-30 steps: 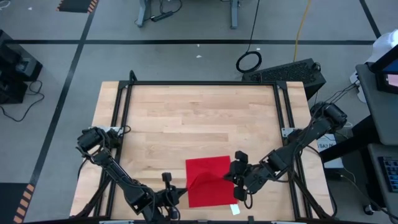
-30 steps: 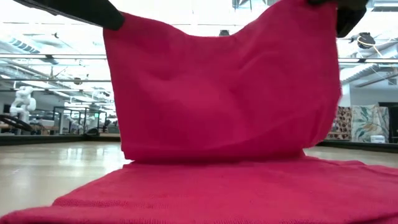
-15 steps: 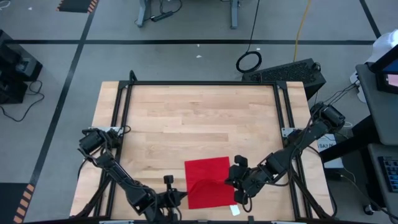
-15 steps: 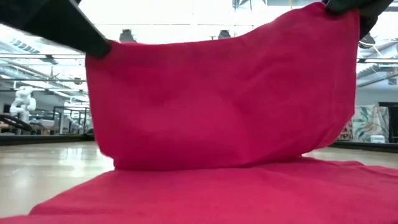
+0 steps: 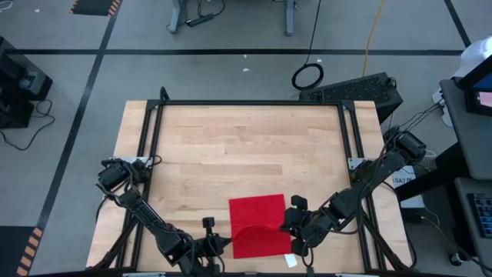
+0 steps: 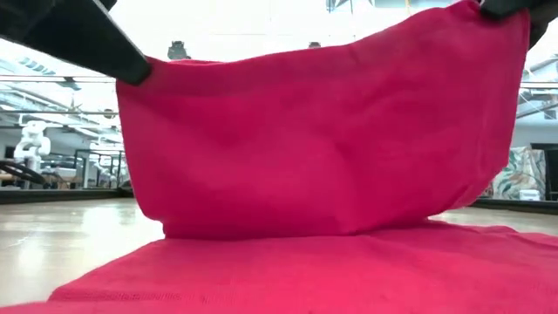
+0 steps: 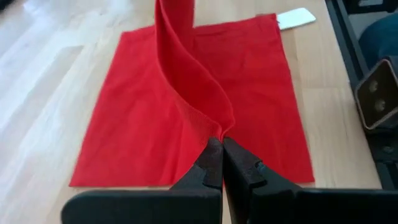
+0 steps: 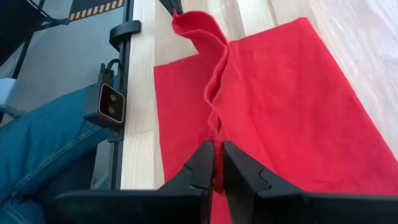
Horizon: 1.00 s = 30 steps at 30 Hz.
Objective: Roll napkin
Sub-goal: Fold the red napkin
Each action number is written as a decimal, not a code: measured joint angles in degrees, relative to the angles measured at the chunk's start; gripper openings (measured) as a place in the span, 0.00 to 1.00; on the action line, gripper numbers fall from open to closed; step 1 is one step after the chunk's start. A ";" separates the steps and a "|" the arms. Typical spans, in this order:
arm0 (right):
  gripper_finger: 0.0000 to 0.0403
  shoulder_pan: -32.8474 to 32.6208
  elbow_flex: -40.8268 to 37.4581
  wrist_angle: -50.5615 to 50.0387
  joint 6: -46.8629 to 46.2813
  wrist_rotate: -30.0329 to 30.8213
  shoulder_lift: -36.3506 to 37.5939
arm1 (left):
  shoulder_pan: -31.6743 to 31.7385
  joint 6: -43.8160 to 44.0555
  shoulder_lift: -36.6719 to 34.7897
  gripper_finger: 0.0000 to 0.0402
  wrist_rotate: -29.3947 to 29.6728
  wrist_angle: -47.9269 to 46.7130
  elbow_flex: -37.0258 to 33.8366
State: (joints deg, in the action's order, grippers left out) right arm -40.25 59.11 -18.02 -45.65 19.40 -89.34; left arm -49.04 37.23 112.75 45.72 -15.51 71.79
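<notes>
Hidden: from table height I see almost only the bright red, thin fabric napkin [image 6: 323, 148]; it fills that view and covers most of the room behind.
Cut off: overhead, both grippers sit at the near table edge, partly lost against dark arm links.
Napkin position: it lies on the light wooden slatted table [image 5: 231, 146], near edge, centre-right; its far edge is lifted into a standing fold, the rest flat.
Left gripper [image 7: 222, 144]: fingers pressed together, pinching the raised napkin edge at one end; arm low along the near-left table edge [image 5: 207, 245].
Right gripper [image 8: 214, 144]: fingers closed on the same raised edge at its other end; arm reaches in from the right side, wrist bent toward the napkin [image 5: 296, 223].
Labels: a small white tag [image 7: 296, 18] sticks out at a napkin corner; I cannot make out any print.
Background: blue denim of a person's leg [image 8: 43, 143] beside the table.
</notes>
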 joint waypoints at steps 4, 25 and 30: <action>0.05 -0.36 0.00 -0.07 -0.22 -0.44 -1.43 | 0.00 0.02 0.00 0.00 -1.85 0.64 0.00; 0.05 -0.39 0.00 2.32 -0.66 -6.36 -5.59 | 0.26 1.46 1.18 0.00 -9.16 3.00 0.04; 0.05 -0.42 0.00 2.67 -1.48 -7.63 -5.59 | 0.26 1.74 1.18 0.02 -9.29 3.02 0.04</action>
State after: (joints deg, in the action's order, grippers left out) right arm -40.66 59.11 -15.36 -47.13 11.77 -94.94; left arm -48.77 38.98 113.93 36.43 -12.49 71.83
